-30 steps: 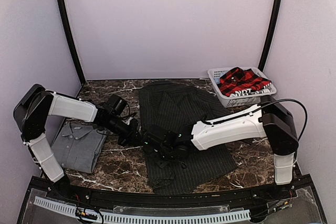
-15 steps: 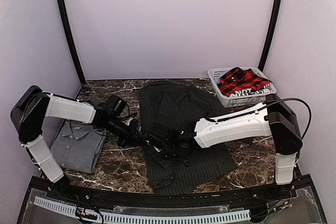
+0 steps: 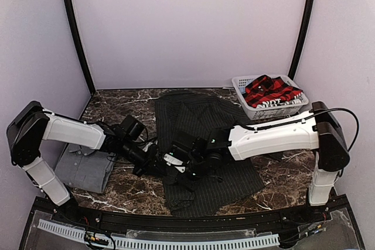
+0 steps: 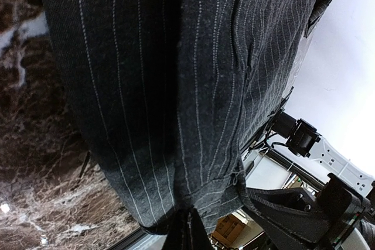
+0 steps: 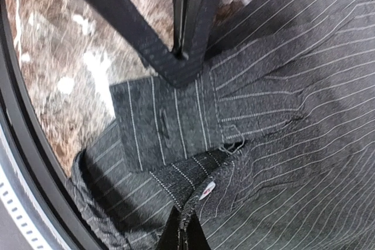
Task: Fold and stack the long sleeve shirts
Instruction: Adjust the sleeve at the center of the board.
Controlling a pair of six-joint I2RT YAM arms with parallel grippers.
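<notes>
The black pinstriped long sleeve shirt (image 3: 196,115) lies spread on the middle of the marble table, its near part rumpled. Both grippers meet at its left edge. My left gripper (image 3: 156,166) (image 4: 187,229) is shut on a hem of the pinstriped cloth (image 4: 176,74), which hangs lifted off the table. My right gripper (image 3: 176,159) (image 5: 184,232) is shut on a folded edge of the same shirt (image 5: 293,144), just beside the cuff. The left gripper's shut fingers (image 5: 190,4) also pinch that cuff. A folded grey shirt (image 3: 88,165) lies at the left. The red-and-black plaid shirt (image 3: 269,91) sits in the basket.
A white slatted basket (image 3: 252,108) stands at the back right corner. Purple walls close in the table on three sides. A black rail (image 3: 176,226) runs along the near edge, in front of the arm bases.
My right gripper has closed on the pinstriped cloth. Both grippers have shifted slightly, the left one toward the near edge, and the shirt's left part is bunched up between them.
</notes>
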